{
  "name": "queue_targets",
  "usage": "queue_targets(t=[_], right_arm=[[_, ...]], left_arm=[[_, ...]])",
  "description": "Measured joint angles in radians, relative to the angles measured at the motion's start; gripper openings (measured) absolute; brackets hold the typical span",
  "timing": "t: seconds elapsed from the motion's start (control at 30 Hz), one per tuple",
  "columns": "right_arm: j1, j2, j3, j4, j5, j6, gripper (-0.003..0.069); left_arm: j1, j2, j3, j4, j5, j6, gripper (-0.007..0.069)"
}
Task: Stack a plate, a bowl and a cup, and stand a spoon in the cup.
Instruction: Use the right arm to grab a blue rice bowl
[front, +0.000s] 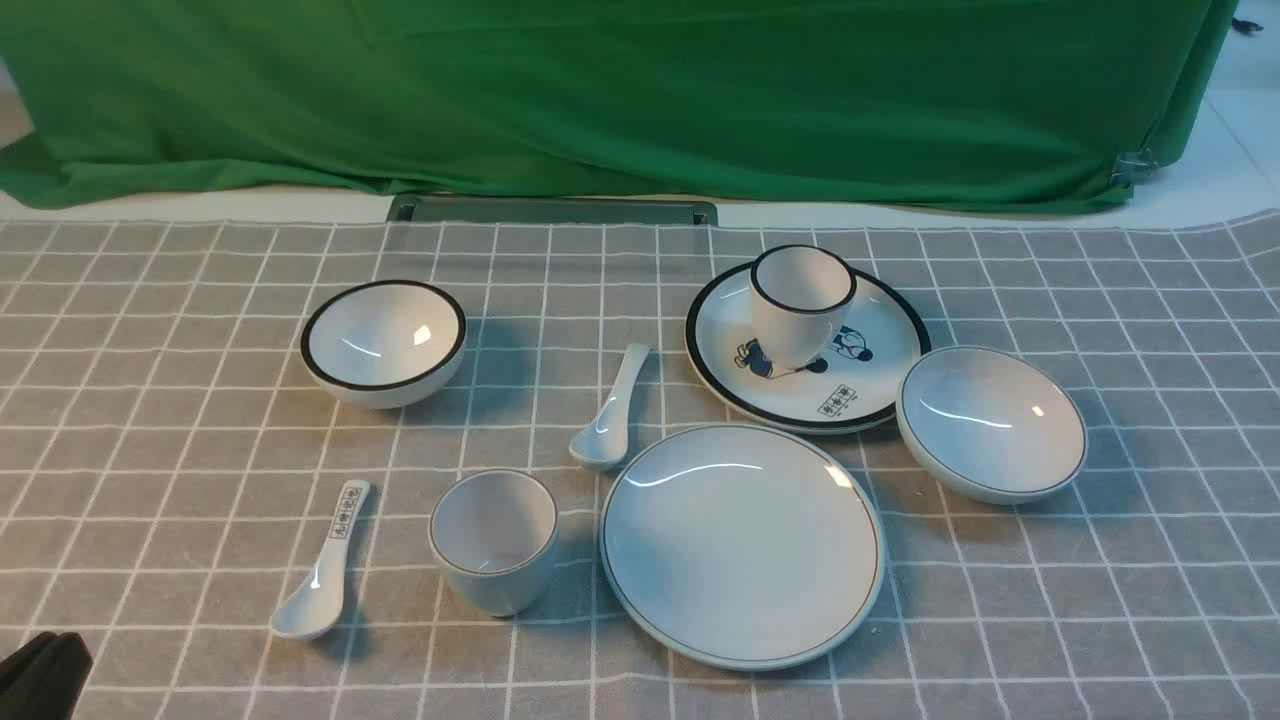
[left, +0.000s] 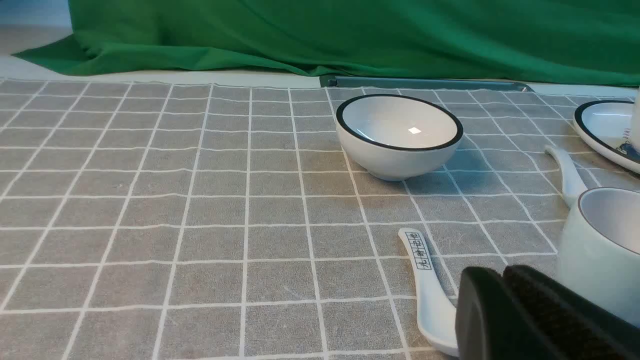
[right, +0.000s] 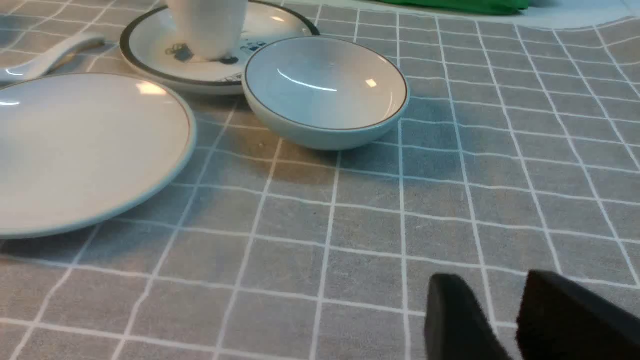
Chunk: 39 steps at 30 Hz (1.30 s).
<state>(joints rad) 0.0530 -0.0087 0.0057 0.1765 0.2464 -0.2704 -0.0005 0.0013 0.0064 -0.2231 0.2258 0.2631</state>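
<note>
The plain white plate (front: 742, 545) lies near the front, right of centre. The shallow bowl (front: 990, 422) sits to its right, and the thin-rimmed cup (front: 494, 540) stands to its left. The plain spoon (front: 610, 410) lies behind the cup. My left gripper (left: 502, 275) is shut and empty, low over the cloth at the front left corner (front: 45, 670). My right gripper (right: 492, 285) is open and empty, with the bowl (right: 325, 90) and plate (right: 80, 150) ahead of it. It is out of the front view.
A black-rimmed bowl (front: 384, 342) sits at the back left. A cartoon plate (front: 880, 380) behind the plain plate carries a black-rimmed cup (front: 802, 305). A spoon with printed characters (front: 325, 575) lies at the front left, just ahead of my left gripper (left: 425, 285).
</note>
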Motion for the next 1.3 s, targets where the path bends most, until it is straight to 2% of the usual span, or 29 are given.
queue_targets(t=[0.8, 0.87, 1.0, 1.03, 1.1, 1.17, 1.23, 1.27, 1.3], right_arm=[[0.0, 0.0, 0.0, 0.0, 0.0, 0.0, 0.024], [0.0, 0.0, 0.0, 0.0, 0.0, 0.0, 0.024], [0.0, 0.0, 0.0, 0.0, 0.0, 0.0, 0.024], [0.0, 0.0, 0.0, 0.0, 0.0, 0.0, 0.024], [0.0, 0.0, 0.0, 0.0, 0.0, 0.0, 0.024], [0.0, 0.0, 0.0, 0.0, 0.0, 0.0, 0.024], [0.0, 0.0, 0.0, 0.0, 0.0, 0.0, 0.024], [0.0, 0.0, 0.0, 0.0, 0.0, 0.0, 0.024], [0.0, 0.0, 0.0, 0.0, 0.0, 0.0, 0.024]], left_arm=[[0.0, 0.0, 0.0, -0.004, -0.006, -0.006, 0.0017], [0.0, 0.0, 0.0, -0.074, -0.028, -0.033, 0.0017], [0.0, 0.0, 0.0, -0.373, -0.133, -0.136, 0.0017], [0.0, 0.0, 0.0, -0.385, -0.133, -0.139, 0.0017], [0.0, 0.0, 0.0, -0.496, -0.207, -0.162, 0.0017], [0.0, 0.0, 0.0, -0.543, -0.244, -0.184, 0.0017], [0.0, 0.0, -0.011, -0.553, -0.214, -0.192, 0.0017], [0.0, 0.0, -0.034, -0.553, -0.18, -0.19, 0.0017], [0.0, 0.013, -0.102, -0.542, -0.076, -0.154, 0.0017]])
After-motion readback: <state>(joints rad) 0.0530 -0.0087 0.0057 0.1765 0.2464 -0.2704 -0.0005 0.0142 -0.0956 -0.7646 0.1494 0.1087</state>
